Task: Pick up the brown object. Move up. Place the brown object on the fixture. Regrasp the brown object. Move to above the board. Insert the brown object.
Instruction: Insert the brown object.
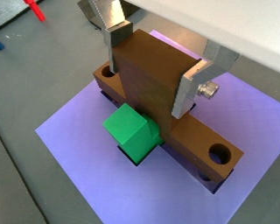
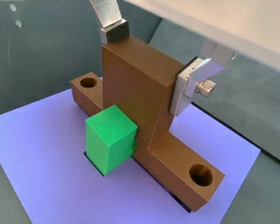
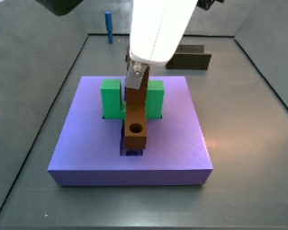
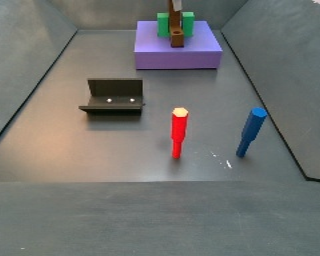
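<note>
The brown object (image 1: 149, 79) (image 2: 136, 96) stands as an upside-down T, its long bar held just above the groove of the purple board (image 1: 95, 166) (image 2: 60, 175) and its stem pointing up. My gripper (image 1: 149, 86) (image 2: 150, 74) is shut on the stem from both sides, with a silver finger (image 1: 189, 87) flat against it. The green block (image 1: 133, 131) (image 2: 111, 136) straddles the bar beside the stem. In one side view the gripper (image 3: 136, 76) (image 4: 172, 10) hangs over the board (image 3: 98, 148) (image 4: 156, 55) holding the brown object (image 3: 136, 117). The fixture (image 3: 189, 61) (image 4: 113, 97) sits empty on the floor.
A red peg (image 4: 179, 132) and a blue peg (image 4: 251, 132) stand upright on the grey floor, well away from the board. Sloped grey walls (image 4: 29, 80) enclose the work area. The blue peg (image 3: 109, 22) shows far behind the board.
</note>
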Robot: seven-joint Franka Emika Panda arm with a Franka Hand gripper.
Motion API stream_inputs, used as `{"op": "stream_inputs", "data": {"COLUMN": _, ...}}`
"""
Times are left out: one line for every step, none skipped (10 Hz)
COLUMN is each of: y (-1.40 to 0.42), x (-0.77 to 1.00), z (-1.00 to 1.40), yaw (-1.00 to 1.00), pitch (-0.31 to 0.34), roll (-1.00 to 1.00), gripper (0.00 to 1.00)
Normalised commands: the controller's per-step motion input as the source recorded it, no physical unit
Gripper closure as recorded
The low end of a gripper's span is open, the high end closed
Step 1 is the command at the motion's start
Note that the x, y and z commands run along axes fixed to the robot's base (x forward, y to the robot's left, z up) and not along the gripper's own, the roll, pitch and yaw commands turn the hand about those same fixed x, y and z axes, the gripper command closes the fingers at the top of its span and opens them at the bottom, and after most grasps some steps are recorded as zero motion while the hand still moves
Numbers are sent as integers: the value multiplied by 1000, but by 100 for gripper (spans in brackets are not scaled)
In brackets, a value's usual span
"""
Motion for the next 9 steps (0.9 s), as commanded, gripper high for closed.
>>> {"op": "stream_inputs", "data": {"y": -71, "x": -69, "z": -166, "yaw": 0, "pitch": 0, "roll": -54, "gripper": 100}}
{"op": "stream_inputs", "data": {"y": -83, "x": -103, "z": -174, "yaw": 0, "pitch": 0, "roll": -43, "gripper": 100}}
{"op": "stream_inputs", "data": {"y": -117, "x": -203, "z": -146, "yaw": 0, "pitch": -21, "roll": -40, "gripper": 100}}
{"op": "stream_inputs", "data": {"y": -177, "x": -211, "z": -66, "yaw": 0, "pitch": -51, "roll": -31, "gripper": 100}}
{"op": "stream_inputs", "data": {"y": 0, "x": 0, "z": -191, "yaw": 0, "pitch": -6, "roll": 0, "gripper": 100}}
{"op": "stream_inputs", "data": {"y": 69, "x": 214, "z": -294, "yaw": 0, "pitch": 0, "roll": 0, "gripper": 100}}
{"op": "stream_inputs", "data": {"y": 123, "x": 349, "z": -363, "yaw": 0, "pitch": 0, "roll": -6, "gripper": 100}}
{"op": "stream_inputs", "data": {"y": 103, "x": 460, "z": -331, "yaw": 0, "pitch": 0, "roll": -27, "gripper": 100}}
{"op": "stream_inputs", "data": {"y": 106, "x": 391, "z": -297, "yaw": 0, "pitch": 0, "roll": -14, "gripper": 100}}
